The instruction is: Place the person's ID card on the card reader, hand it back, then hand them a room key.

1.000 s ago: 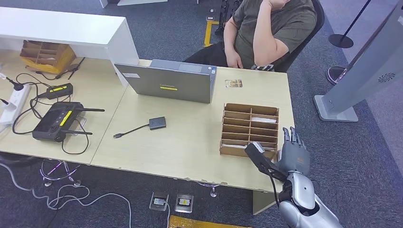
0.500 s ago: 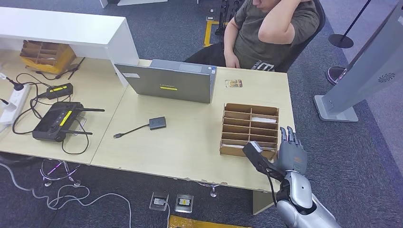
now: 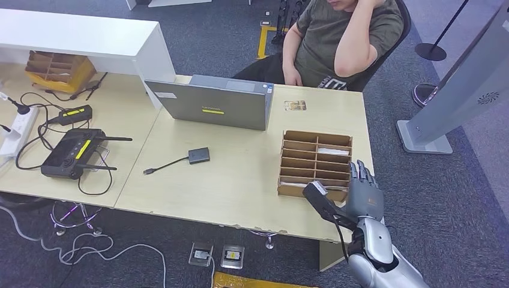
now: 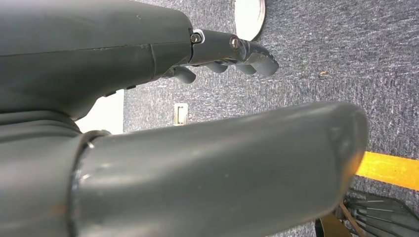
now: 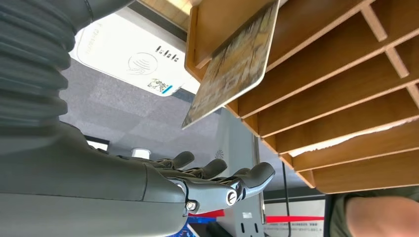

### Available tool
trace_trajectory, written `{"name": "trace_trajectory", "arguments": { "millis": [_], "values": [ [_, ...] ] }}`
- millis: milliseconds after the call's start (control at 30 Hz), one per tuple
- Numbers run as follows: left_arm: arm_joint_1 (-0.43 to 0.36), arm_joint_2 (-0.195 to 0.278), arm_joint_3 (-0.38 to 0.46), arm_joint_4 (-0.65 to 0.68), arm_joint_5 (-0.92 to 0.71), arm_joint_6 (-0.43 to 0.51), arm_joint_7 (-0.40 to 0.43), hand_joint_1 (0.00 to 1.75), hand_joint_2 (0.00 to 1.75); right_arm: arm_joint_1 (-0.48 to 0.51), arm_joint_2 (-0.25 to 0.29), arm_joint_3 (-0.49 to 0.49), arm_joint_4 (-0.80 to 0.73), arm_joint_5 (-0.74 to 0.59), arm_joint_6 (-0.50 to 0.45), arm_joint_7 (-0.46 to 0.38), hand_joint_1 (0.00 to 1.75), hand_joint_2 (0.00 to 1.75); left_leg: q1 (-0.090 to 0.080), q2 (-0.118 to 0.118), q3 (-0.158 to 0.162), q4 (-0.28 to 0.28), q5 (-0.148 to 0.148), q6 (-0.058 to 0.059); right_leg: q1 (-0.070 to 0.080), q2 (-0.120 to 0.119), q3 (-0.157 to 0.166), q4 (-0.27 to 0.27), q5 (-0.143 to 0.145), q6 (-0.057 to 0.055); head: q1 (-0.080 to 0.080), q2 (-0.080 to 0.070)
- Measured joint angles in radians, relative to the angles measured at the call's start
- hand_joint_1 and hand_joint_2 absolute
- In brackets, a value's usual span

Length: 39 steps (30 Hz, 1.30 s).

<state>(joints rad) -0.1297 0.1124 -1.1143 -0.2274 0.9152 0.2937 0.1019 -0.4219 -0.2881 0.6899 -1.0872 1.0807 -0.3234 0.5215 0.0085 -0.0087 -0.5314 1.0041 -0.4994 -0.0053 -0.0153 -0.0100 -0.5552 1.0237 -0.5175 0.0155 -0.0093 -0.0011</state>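
The person's ID card is a small, flat rectangular card with a pale border and a brownish printed face. It lies flat on the light wooden worktop, near the far edge, just in front of the seated person in the dark olive T-shirt and just beside the right end of the grey laptop.

A brown cardboard rack of slotted compartments stands on the worktop between that card and the robot's right hand. In the right wrist view, a thin card with a mottled brown and grey printed face sticks out of one slot of the rack, tilted; whether it is a room key cannot be told. A white card reader with a contactless symbol shows beyond it.

The right hand is raised at the near right corner of the worktop, just beside the rack. Its dark fingers point forward, about level, and are spread apart, holding nothing. The ID card is well apart from these fingers, on the far side of the rack. The card in the slot is near the fingers but not touching them.

The left hand hangs over dark carpet; its fingers are slightly curled, apart from the thick thumb, and hold nothing.
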Motion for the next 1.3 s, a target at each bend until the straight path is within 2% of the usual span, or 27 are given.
{"name": "trace_trajectory", "arguments": {
  "millis": [600,733,767,867,900,1300],
  "values": [
    [0.0,0.0,0.0,0.0,0.001,0.0,0.0,0.0,0.0,0.0,0.0,0.014,-0.01,-0.004,0.011,-0.01,0.0,1.75,0.0,0.0,0.0,0.0,0.0,0.0,0.0,0.0,0.0,0.0,0.0,0.0,0.0,0.0],
    [0.0,0.0,0.0,0.0,0.002,0.0,0.0,0.0,0.0,0.0,0.001,0.023,-0.01,-0.012,0.011,-0.012,0.1,1.75,0.0,0.0,0.0,0.0,0.0,0.0,0.0,0.0,0.0,0.0,0.0,0.0,0.0,0.0],
    [0.0,0.0,0.0,0.0,0.002,0.0,0.0,0.0,0.0,0.0,0.001,0.024,-0.01,-0.014,0.011,-0.012,0.45,1.75,0.0,0.0,0.0,0.0,0.0,0.0,0.0,0.0,0.0,0.0,0.0,0.0,0.0,0.0],
    [0.0,0.0,0.0,0.0,0.001,0.0,0.0,0.0,0.0,0.0,0.002,0.024,-0.01,-0.015,0.01,-0.01,1.7,1.75,0.0,0.0,0.0,0.0,0.0,0.0,0.0,0.0,0.0,0.0,0.0,0.0,0.0,0.0],
    [0.0,0.0,0.0,0.0,0.001,0.0,0.0,0.0,0.0,0.0,0.002,0.024,-0.01,-0.015,0.01,-0.008,1.75,1.75,0.0,0.0,0.0,0.0,0.0,0.0,0.0,0.0,0.0,0.0,0.0,0.0,0.0,0.0],
    [0.0,0.0,0.0,0.0,0.002,0.0,0.0,0.0,0.0,0.0,0.002,0.024,-0.009,-0.02,0.014,0.001,1.75,1.75,0.0,0.0,0.0,0.0,0.0,0.0,0.0,0.0,0.0,0.0,0.0,0.0,0.0,0.0]
  ]
}}
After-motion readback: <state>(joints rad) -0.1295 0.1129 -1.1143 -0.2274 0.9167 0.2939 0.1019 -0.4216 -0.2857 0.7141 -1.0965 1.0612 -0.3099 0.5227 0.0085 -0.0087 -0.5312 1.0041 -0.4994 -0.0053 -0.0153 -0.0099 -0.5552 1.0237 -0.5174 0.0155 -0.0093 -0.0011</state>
